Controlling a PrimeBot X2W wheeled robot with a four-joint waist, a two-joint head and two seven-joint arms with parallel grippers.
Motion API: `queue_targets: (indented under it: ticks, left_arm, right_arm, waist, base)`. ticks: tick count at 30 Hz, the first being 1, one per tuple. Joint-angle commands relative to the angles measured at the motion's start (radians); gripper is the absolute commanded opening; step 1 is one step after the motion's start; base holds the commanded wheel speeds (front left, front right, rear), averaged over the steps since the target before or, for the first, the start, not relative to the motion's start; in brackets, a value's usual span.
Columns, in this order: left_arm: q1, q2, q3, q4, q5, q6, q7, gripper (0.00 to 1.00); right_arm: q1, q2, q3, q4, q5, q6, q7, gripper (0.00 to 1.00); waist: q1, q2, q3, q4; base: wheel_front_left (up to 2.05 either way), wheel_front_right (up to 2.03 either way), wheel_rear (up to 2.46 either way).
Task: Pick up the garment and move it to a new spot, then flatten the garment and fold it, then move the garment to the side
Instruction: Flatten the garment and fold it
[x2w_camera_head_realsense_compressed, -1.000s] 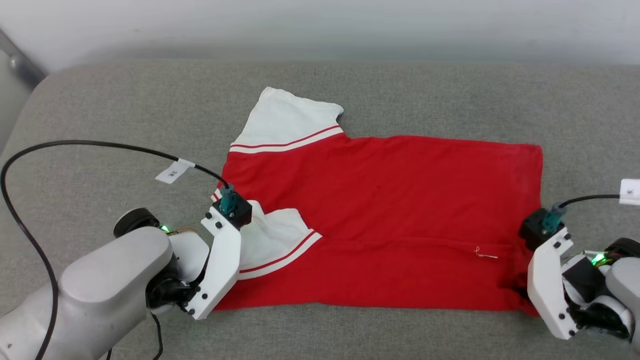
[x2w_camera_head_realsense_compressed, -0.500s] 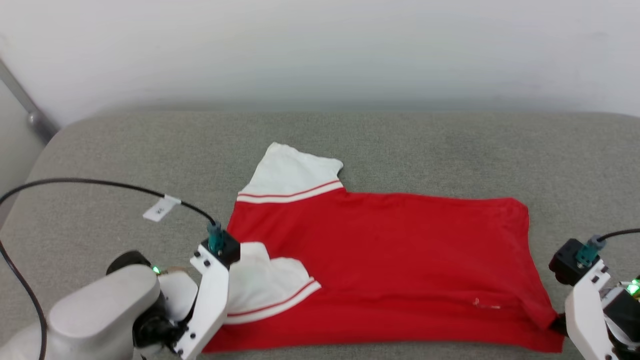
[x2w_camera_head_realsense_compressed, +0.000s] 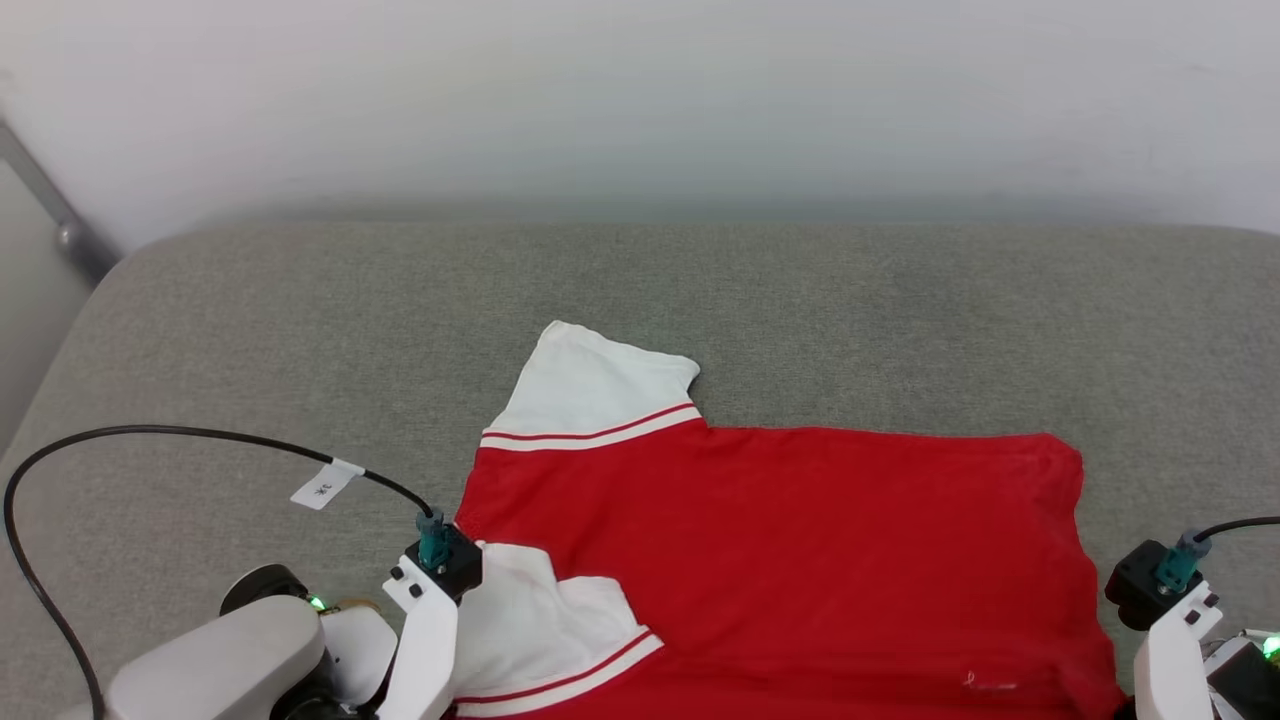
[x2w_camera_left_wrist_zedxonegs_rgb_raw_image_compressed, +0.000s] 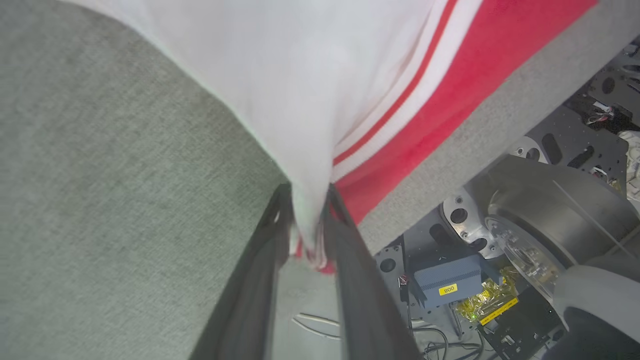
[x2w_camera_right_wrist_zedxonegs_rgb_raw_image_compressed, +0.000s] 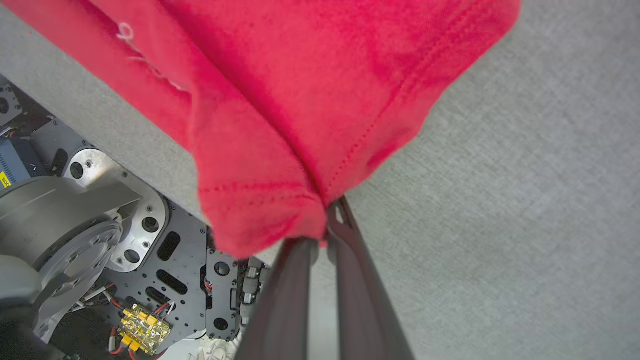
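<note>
The left gripper (x2w_camera_left_wrist_zedxonegs_rgb_raw_image_compressed: 309, 235) had its two long dark fingers (x2w_camera_left_wrist_zedxonegs_rgb_raw_image_compressed: 272, 240) pressed on a pinch of white sleeve cloth. The right gripper (x2w_camera_right_wrist_zedxonegs_rgb_raw_image_compressed: 322, 234) had its fingers close together, tight on a bunched red corner of the bottom edge.

Both held the red jersey T-shirt with white short sleeves and red-and-white striped seams (x2w_camera_head_realsense_compressed: 780, 560). It lay spread on the near part of a wide grey cloth cushion (x2w_camera_head_realsense_compressed: 300, 330), with the sleeves at the left and the bottom edge at the right. One white sleeve (x2w_camera_head_realsense_compressed: 590, 385) pointed to the far side. The other sleeve (x2w_camera_head_realsense_compressed: 530, 620) was folded over onto the red part at the near left. A small white thread mark (x2w_camera_head_realsense_compressed: 990, 683) sat on the red cloth at the near right.

A white paper tag (x2w_camera_head_realsense_compressed: 325, 485) hung on the black cable (x2w_camera_head_realsense_compressed: 150, 432) of the left arm; its marks were too small to read. Below the near edge of the cushion, the left wrist view showed a blue-grey box (x2w_camera_left_wrist_zedxonegs_rgb_raw_image_compressed: 447, 275) with a yellow sticker (x2w_camera_left_wrist_zedxonegs_rgb_raw_image_compressed: 447, 289) that looked like "800". Beside it were round metal robot parts (x2w_camera_left_wrist_zedxonegs_rgb_raw_image_compressed: 550, 200) and some shiny gold tape (x2w_camera_left_wrist_zedxonegs_rgb_raw_image_compressed: 487, 302).

The white left wrist piece (x2w_camera_head_realsense_compressed: 425, 640) covered the near left edge of the T-shirt in the head view. A white wall (x2w_camera_head_realsense_compressed: 640, 100) stood behind the cushion, and a grey metal pole (x2w_camera_head_realsense_compressed: 45, 205) leaned at the far left.
</note>
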Motion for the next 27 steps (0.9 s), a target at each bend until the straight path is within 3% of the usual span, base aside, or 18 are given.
queue_targets:
  ticks: [1, 7, 11, 15, 21, 27]
  left_arm:
    - [0.004, -0.001, 0.004, 0.016, 0.013, 0.004, -0.019, 1.00]
    - [-0.022, 0.027, 0.022, -0.016, 0.009, 0.001, -0.072, 1.00]
    - [-0.059, 0.062, 0.066, -0.054, 0.036, 0.004, -0.146, 1.00]
    - [-0.116, 0.075, 0.100, -0.038, 0.124, 0.023, -0.248, 1.00]
    - [-0.193, 0.036, 0.144, 0.051, 0.198, 0.069, -0.357, 1.00]
    - [-0.312, -0.029, 0.181, 0.147, 0.203, 0.073, -0.345, 1.00]
  right_arm:
    - [0.020, 0.015, -0.010, 0.020, -0.017, -0.001, -0.019, 1.00]
    - [0.050, 0.053, -0.102, 0.066, -0.070, -0.001, -0.169, 1.00]
    - [0.087, 0.072, -0.233, 0.072, -0.120, -0.001, -0.343, 1.00]
    - [0.130, 0.137, -0.408, 0.081, -0.208, -0.001, -0.524, 1.00]
    - [0.215, 0.310, -0.685, 0.036, -0.405, -0.001, -0.707, 1.00]
    - [0.339, 0.538, -0.926, -0.123, -0.575, -0.001, -0.784, 1.00]
  waist:
    - [0.0000, 0.0000, 0.000, 0.004]
    - [0.0000, 0.0000, -0.025, 0.013]
    - [0.0000, 0.0000, -0.043, 0.017]
    - [0.0000, 0.0000, -0.047, 0.004]
    - [0.0000, 0.0000, -0.022, -0.038]
    - [0.0000, 0.0000, 0.057, -0.079]
  base:
    - [0.00, 0.00, 0.00]
    - [0.00, 0.00, 0.00]
    - [0.00, 0.00, 0.00]
    - [0.00, 0.00, 0.00]
    - [0.00, 0.00, 0.00]
    - [0.00, 0.00, 0.00]
